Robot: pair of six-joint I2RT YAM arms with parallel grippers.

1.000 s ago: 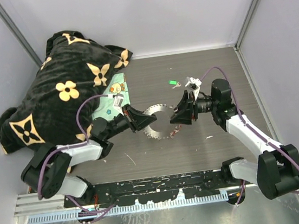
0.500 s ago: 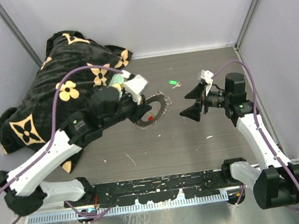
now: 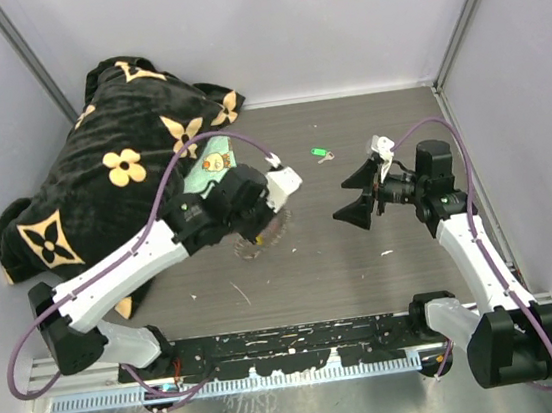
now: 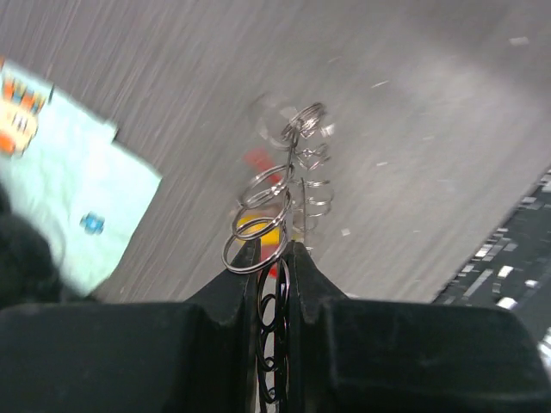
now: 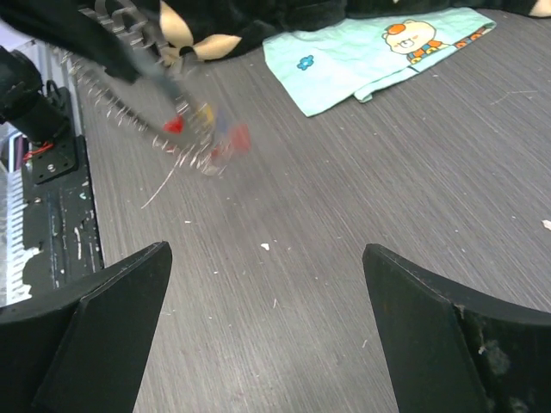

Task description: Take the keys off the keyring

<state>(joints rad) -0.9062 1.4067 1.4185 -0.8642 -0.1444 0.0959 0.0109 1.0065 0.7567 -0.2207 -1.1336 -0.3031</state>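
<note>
we are viewing the keyring [image 4: 274, 344] edge-on from the left wrist: a dark ring with a looped, chain-like rim, clamped between the closed fingers of the left gripper [image 4: 274, 258]. small silver split rings are hanging from it, and the keys [image 5: 232, 138], with red and yellow tags, are showing blurred over the table [image 3: 364, 266]. from above, the ring is sitting near the table's centre, mostly hidden by the left arm. the right gripper [image 3: 349, 213] is hovering well apart, its fingers spread wide and empty. a green-tagged key [image 3: 319, 152] is lying alone farther back. a mint cloth [image 5: 370, 43] and a black flowered blanket [image 3: 101, 178] are lying at the left.
</note>
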